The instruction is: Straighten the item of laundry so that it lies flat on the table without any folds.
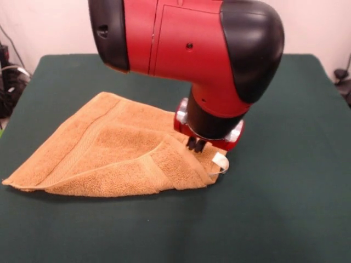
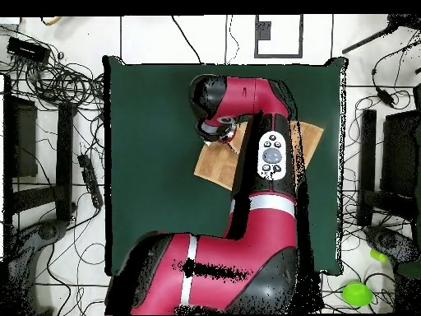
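The item of laundry (image 1: 109,153) is a golden-orange towel, folded over itself into a rough triangle left of centre on the green table (image 1: 285,181). A folded flap runs across its front, and a small white tag (image 1: 220,161) sticks out at its right corner. My gripper (image 1: 196,145) comes down on that right corner, just behind the tag, and is shut on a raised ridge of the cloth. In the overhead view the arm covers most of the towel (image 2: 215,164), and one corner (image 2: 310,132) shows past the arm's other side.
The arm's big red and black wrist housing (image 1: 186,38) hangs over the back of the towel. Cables and equipment (image 2: 57,99) lie on the floor beyond the table's edges. A green object (image 2: 356,292) sits on the floor.
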`<move>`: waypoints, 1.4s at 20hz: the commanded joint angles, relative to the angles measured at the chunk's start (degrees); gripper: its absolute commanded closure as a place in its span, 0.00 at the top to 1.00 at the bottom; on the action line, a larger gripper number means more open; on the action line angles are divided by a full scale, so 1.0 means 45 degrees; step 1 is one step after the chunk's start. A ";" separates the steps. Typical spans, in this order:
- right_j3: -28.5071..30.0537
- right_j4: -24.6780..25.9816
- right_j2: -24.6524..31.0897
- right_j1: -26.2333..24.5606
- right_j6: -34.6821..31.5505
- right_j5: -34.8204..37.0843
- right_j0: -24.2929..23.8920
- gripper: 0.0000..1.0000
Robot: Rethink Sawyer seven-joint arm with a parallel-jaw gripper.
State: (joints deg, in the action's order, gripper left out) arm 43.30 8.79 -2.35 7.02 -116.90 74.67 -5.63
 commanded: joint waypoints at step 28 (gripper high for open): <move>-0.1078 0.1426 -0.0828 -0.1786 -0.2011 -0.3660 0.0510 0.00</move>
State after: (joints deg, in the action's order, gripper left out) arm 40.70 9.80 -4.67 2.21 -116.90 70.16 -5.25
